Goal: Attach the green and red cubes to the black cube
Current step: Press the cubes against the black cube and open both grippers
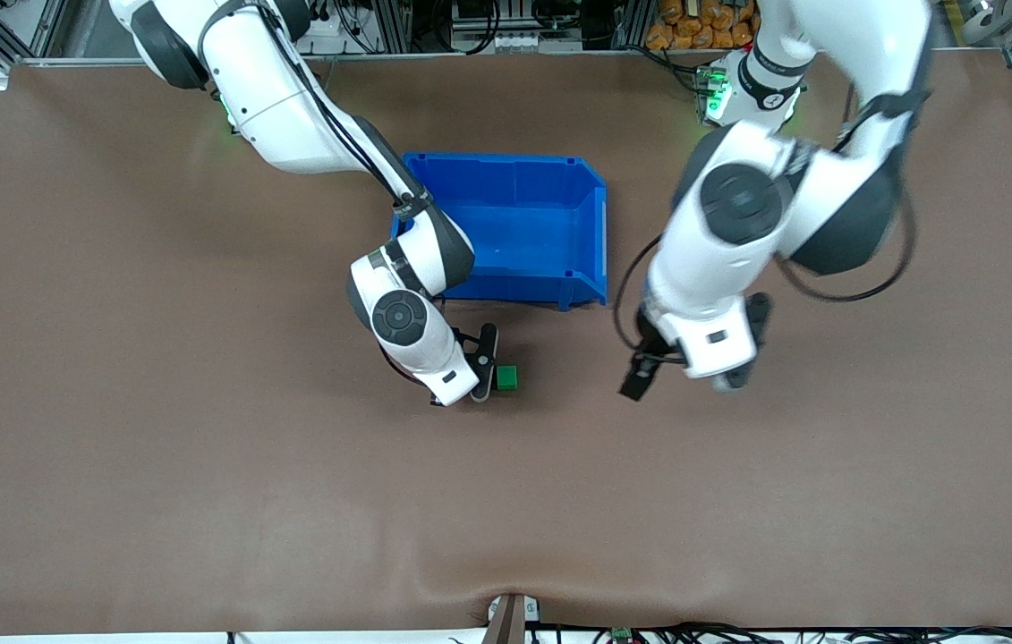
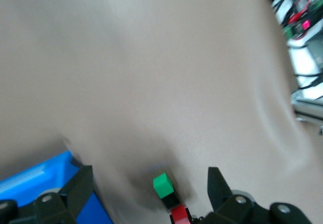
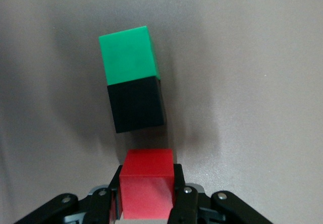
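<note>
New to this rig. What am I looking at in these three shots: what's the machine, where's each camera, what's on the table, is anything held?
Two white robot arms stand at a brown table, each ending in a two-finger claw. The wide shot comes from a high camera facing the robots; the other two come from cameras on each arm's wrist.

On the table sits a blue bin. Nearer the camera than the bin lie a green cube and a black cube, joined face to face.

The right claw is shut on a red cube, holding it close to the black cube's free face with a small gap between them, so red is not yet attached.

The left claw is open, holds nothing, and hangs over bare table toward the left arm's end. Its wrist view shows all three cubes in a row.
</note>
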`<state>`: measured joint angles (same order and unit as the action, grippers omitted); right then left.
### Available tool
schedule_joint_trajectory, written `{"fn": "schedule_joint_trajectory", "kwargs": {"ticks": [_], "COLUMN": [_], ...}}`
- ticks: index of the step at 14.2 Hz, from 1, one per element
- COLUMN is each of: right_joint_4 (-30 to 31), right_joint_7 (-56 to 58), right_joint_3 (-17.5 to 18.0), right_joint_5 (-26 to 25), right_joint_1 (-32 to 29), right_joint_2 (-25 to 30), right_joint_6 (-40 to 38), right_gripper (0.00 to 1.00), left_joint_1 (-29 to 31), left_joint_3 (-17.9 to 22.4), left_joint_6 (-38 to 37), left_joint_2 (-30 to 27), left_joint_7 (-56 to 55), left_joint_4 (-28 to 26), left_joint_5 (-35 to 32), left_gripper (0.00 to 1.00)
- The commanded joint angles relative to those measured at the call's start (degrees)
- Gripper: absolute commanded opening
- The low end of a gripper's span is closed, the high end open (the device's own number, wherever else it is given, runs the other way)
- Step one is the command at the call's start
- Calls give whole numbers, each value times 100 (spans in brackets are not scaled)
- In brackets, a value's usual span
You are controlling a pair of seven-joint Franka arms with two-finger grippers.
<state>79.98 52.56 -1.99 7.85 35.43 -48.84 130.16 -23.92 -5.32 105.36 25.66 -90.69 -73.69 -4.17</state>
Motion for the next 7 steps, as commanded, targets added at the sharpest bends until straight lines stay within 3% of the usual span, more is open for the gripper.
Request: {"fn": "schedule_joint_trajectory", "kwargs": {"ticks": [1,6,7], "right_joint_4": [-324,-351,-351], "right_joint_7": [-141,-351,-465], "right_joint_3": [-65,-74,-74], "right_joint_5": [-335,-381,-381], "right_joint_1": [95,226,245], "right_joint_2": [-187,-266,-302], "right_joint_6": [18,27,36], "right_gripper": [0,0,5], "left_joint_1": [255,633,782], "left_joint_3": [-48,-40,-48], "left_joint_6": [-147,-814,-990], "left_joint_2": [-578,-982,-1062], "left_joint_7": [646,1903,2141], "left_joint_4": [-243,-234,-234], "left_joint_5": [-49,4,4], "left_gripper": [100,100,100]}}
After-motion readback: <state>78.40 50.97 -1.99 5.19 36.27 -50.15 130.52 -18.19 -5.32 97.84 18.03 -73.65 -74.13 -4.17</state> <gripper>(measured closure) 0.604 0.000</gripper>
